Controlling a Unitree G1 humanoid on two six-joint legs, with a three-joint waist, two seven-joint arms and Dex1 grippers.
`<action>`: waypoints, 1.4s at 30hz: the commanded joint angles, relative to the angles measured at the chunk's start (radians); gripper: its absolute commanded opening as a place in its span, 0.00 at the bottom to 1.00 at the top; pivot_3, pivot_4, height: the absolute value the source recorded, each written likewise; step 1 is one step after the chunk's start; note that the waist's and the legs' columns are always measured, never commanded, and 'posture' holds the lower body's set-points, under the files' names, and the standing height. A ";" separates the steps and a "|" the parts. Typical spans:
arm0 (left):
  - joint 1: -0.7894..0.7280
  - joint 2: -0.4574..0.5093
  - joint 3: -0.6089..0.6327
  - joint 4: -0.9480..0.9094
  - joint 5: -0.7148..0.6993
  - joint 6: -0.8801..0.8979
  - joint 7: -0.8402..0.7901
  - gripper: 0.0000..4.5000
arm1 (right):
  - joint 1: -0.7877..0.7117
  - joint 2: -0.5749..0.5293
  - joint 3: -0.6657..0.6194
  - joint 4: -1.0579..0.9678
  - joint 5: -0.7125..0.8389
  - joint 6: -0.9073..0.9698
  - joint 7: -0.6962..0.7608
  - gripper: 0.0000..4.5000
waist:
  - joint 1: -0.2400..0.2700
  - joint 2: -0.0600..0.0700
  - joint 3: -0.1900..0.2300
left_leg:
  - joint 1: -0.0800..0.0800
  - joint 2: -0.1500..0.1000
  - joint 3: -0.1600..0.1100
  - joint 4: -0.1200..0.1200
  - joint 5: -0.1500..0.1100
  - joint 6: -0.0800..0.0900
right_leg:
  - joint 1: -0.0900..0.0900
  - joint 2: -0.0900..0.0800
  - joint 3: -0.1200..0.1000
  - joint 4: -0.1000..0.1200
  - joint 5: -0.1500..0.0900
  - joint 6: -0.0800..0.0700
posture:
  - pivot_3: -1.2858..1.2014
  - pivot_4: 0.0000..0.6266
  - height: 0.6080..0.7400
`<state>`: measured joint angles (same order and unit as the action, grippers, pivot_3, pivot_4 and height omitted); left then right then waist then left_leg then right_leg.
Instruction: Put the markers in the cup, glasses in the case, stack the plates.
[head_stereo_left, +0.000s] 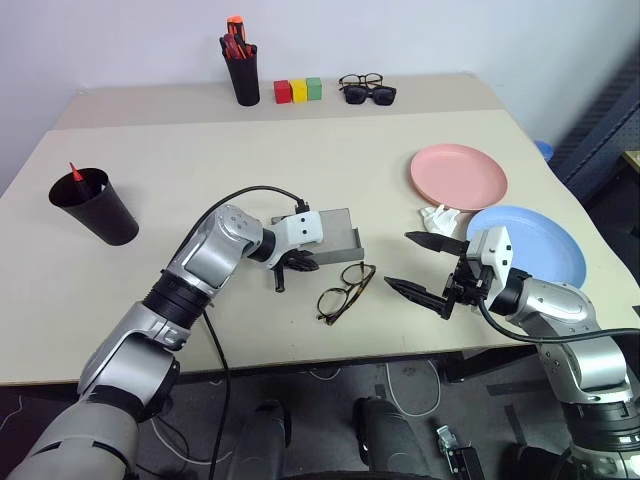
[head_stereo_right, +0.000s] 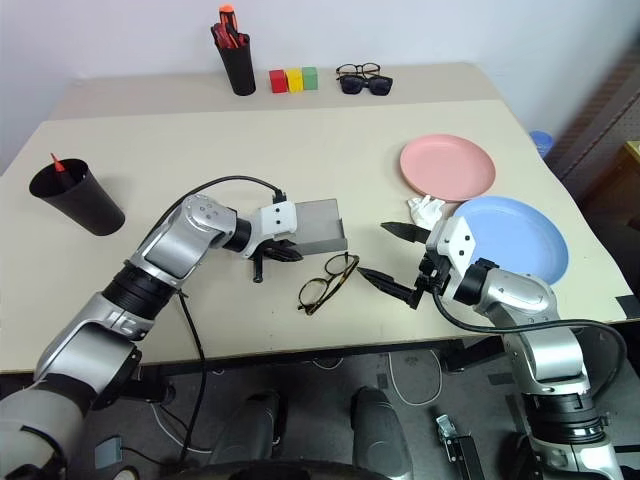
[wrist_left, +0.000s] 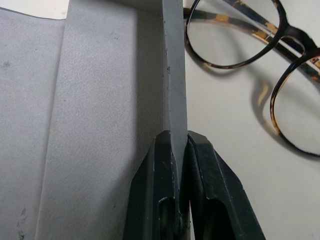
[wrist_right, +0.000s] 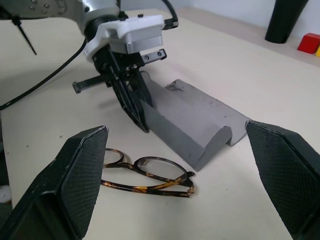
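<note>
The left gripper (wrist_right: 134, 107) has its jaws clenched on the near wall of the grey glasses case (wrist_right: 192, 125), probably steadying it open. The tortoiseshell glasses (wrist_right: 145, 176) lie just beside the case on the surface; the right gripper (head_stereo_left: 422, 265), jaws released wide, faces them.

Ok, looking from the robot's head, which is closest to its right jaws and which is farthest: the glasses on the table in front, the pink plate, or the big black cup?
Measured from the right gripper:
1. Glasses, just beside it, toward the robot's left.
2. Pink plate, farther back on the table, on the right.
3. Cup, far across at the table's left side.
</note>
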<state>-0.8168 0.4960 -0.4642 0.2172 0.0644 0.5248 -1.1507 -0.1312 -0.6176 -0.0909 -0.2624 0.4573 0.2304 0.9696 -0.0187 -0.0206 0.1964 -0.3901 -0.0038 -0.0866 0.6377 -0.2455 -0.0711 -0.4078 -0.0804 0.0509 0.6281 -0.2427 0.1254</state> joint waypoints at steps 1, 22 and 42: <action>0.011 0.016 0.019 -0.064 -0.007 0.025 -0.002 0.05 | 0.003 -0.011 -0.003 -0.016 -0.005 -0.028 0.009 1.00 | 0.000 0.000 0.000 | 0.000 0.000 0.000 0.000 0.000 0.000 | 0.000 0.000 0.000 0.000 0.000 0.000 | 0.52 0.24 1.00; 0.256 0.027 0.400 -0.503 -0.286 0.072 0.096 0.67 | -0.001 0.000 0.156 0.125 -0.445 -0.418 -0.133 1.00 | -0.009 0.000 0.000 | 0.000 0.000 0.000 -0.002 0.000 0.000 | -0.001 0.000 0.000 0.000 0.001 -0.001 | 0.52 0.24 1.00; 0.688 0.263 0.625 -0.722 -0.545 0.235 0.183 0.67 | -0.040 0.046 0.277 0.166 -0.737 -0.609 -0.398 1.00 | -0.024 0.000 0.000 | 0.002 0.001 0.000 0.004 0.000 0.000 | 0.002 0.000 0.000 0.001 0.002 -0.007 | 0.52 0.24 1.00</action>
<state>-0.1282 0.7447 0.1407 -0.4989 -0.4823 0.7928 -0.9730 -0.1777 -0.5664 0.1833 -0.0300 -0.3244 -0.3904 0.5459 -0.0429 -0.0206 0.1966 -0.3885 -0.0032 -0.0864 0.6413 -0.2456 -0.0709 -0.4057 -0.0807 0.0511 0.6291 -0.2406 0.1187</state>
